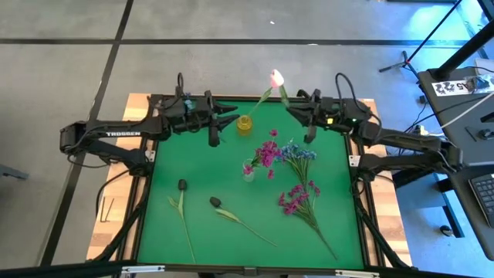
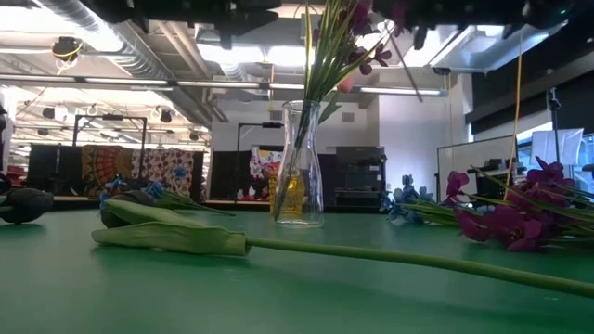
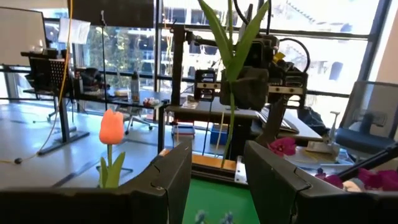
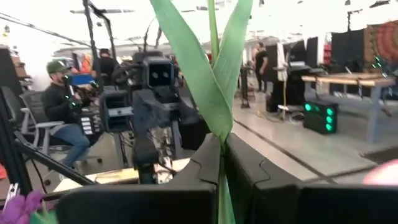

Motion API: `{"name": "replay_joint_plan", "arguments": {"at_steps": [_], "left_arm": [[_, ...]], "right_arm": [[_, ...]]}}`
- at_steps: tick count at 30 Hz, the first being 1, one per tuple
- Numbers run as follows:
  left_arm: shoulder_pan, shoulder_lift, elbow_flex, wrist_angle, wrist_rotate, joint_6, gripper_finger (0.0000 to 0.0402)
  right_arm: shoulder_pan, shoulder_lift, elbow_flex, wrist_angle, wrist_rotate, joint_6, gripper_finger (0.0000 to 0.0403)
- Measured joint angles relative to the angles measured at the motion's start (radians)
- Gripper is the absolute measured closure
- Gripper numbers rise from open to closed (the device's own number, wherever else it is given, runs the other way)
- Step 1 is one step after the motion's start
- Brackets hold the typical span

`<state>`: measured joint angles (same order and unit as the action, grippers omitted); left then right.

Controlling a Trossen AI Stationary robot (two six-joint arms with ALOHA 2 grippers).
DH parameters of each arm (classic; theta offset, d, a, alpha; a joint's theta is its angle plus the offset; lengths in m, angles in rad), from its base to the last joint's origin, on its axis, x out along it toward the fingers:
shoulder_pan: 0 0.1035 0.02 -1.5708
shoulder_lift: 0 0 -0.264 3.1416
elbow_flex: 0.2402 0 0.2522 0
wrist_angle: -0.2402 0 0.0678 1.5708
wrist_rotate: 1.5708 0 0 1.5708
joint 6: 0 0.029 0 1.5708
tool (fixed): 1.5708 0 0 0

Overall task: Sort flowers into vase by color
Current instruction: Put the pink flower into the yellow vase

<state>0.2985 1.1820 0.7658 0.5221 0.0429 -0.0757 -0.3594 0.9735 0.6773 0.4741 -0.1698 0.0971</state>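
Nearest the front edge of the green table, two dark-budded flowers lie flat: one toward the left, the other just right of it, its stem running rightward and toward the front edge. To the right lies a magenta spray, with a blue cluster just behind it. In the middle stands a clear glass vase holding magenta blooms. Farther back, near the rear edge, sits a small yellow vase. Both arms reach in level along that rear edge, tips facing each other. The left gripper hovers just left of the yellow vase, its fingers spread apart and holding nothing. The right gripper is clenched on the stem of a white-pink tulip, whose bud hangs beyond the table's back edge and whose leaves rise between the pinched fingers.
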Motion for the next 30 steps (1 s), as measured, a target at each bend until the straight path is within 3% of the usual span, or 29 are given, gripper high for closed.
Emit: {"name": "replay_joint_plan", "arguments": {"at_steps": [4,20,30], "left_arm": [[0.0,0.029,0.0,0.05,0.0,0.0,0.0259],[0.0,0.109,0.039,0.144,0.005,-0.021,0.0259],[-0.009,0.115,0.04,0.141,0.054,-0.028,0.0259]], "right_arm": [[0.019,0.086,0.037,0.078,0.001,0.0,0.039],[0.106,0.453,0.381,0.054,-0.086,-0.053,0.039],[0.127,0.541,0.444,0.055,-0.104,-0.053,0.039]]}}
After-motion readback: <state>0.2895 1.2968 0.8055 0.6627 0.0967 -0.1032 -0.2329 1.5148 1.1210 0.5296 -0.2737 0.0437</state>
